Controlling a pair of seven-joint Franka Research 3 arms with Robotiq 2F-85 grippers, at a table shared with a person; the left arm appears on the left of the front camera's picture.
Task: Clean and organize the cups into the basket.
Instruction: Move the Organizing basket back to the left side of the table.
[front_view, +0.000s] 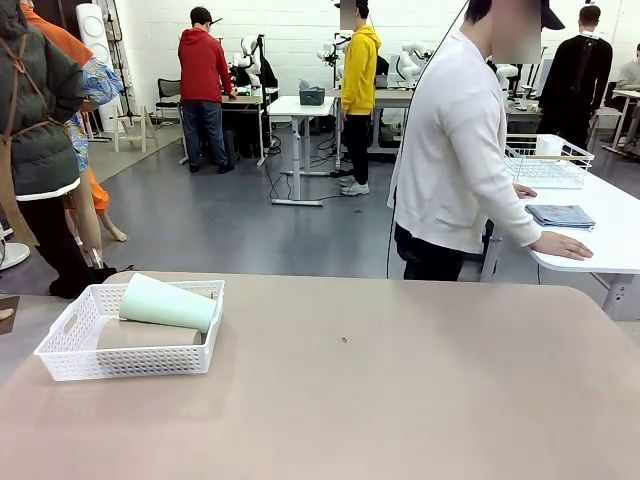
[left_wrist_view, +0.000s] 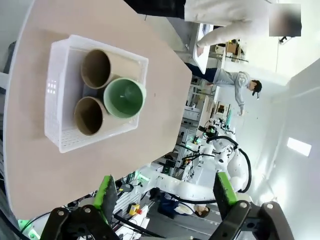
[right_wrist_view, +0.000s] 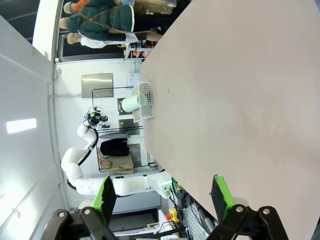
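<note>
All three cups lie in the basket (left_wrist_view: 57, 95) on the table (front_view: 400, 380): mint cup (left_wrist_view: 124, 97) atop two tan cups (left_wrist_view: 95, 67). Probably light, rigid, matte; grip across the rim. Left gripper (left_wrist_view: 167, 192) and right gripper (right_wrist_view: 164, 192) jaws stand open, empty.

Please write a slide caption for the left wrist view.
Open left gripper above white basket holding three cups.

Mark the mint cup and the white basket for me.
mint cup (left_wrist_view: 125, 97), left wrist view, inside of its open mouth.
white basket (front_view: 128, 361), front view, near lattice wall.
</note>
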